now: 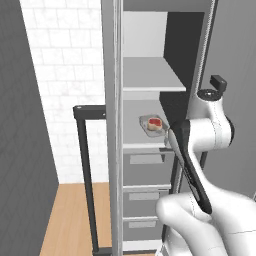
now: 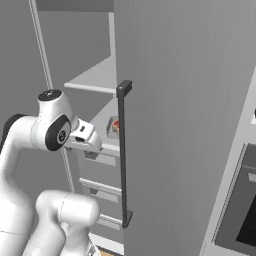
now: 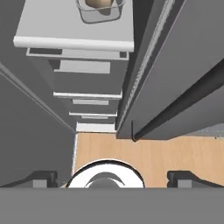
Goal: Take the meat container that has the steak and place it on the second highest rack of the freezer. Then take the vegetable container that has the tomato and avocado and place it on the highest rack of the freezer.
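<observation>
The freezer [image 1: 150, 30] stands open. A clear meat container [image 1: 152, 123] holding the steak [image 1: 155, 122] rests on the second highest rack [image 1: 132, 135], just above the drawers. It also appears in the right base view as the container [image 2: 114, 127] and at the top of the hand view as the container [image 3: 99, 9]. The highest rack [image 1: 150, 75] above it is bare. My gripper [image 2: 90, 150] hangs in front of that lower shelf's front edge and points down at the floor. Its fingertips [image 3: 41, 177] stand wide apart, open and apart from the container. The vegetable container, tomato and avocado are out of view.
The freezer door [image 2: 190, 125] swings out beside my arm, with its long dark handle [image 2: 123, 155]. Grey drawers [image 1: 145, 172] stack under the shelf. An oven [image 2: 245, 220] sits to the right. A white tiled wall [image 1: 65, 75] and wood floor [image 1: 70, 215] lie to the left.
</observation>
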